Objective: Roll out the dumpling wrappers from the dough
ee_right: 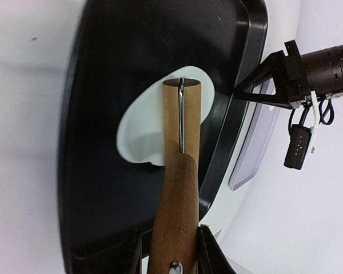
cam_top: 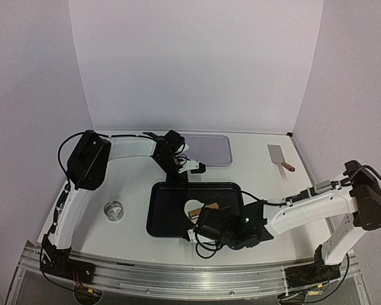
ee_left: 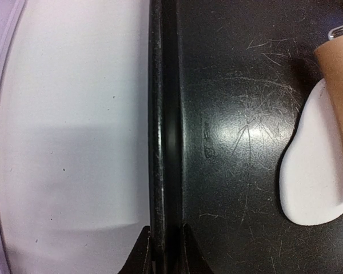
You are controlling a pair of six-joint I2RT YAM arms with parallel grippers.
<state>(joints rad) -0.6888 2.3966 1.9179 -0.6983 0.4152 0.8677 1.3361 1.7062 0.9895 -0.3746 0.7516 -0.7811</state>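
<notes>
The dough (cam_top: 194,207) is a thin white irregular sheet lying on the black tray (cam_top: 162,210). A wooden roller (ee_right: 182,120) rests across the right side of the dough (ee_right: 140,131). My right gripper (ee_right: 170,251) is shut on the roller's wooden handle (ee_right: 177,211) at the tray's near edge. My left gripper (ee_left: 164,248) is shut on the tray's far rim (ee_left: 163,114), with one finger on each side of it. The dough (ee_left: 317,165) and the roller's end (ee_left: 338,85) show at the right of the left wrist view. No dumpling wrappers are in view.
A lavender tray (cam_top: 209,149) lies at the back of the table behind the black tray. A small metal ring cutter (cam_top: 113,210) stands left of the black tray. A metal scraper with a brown handle (cam_top: 278,155) lies at the back right.
</notes>
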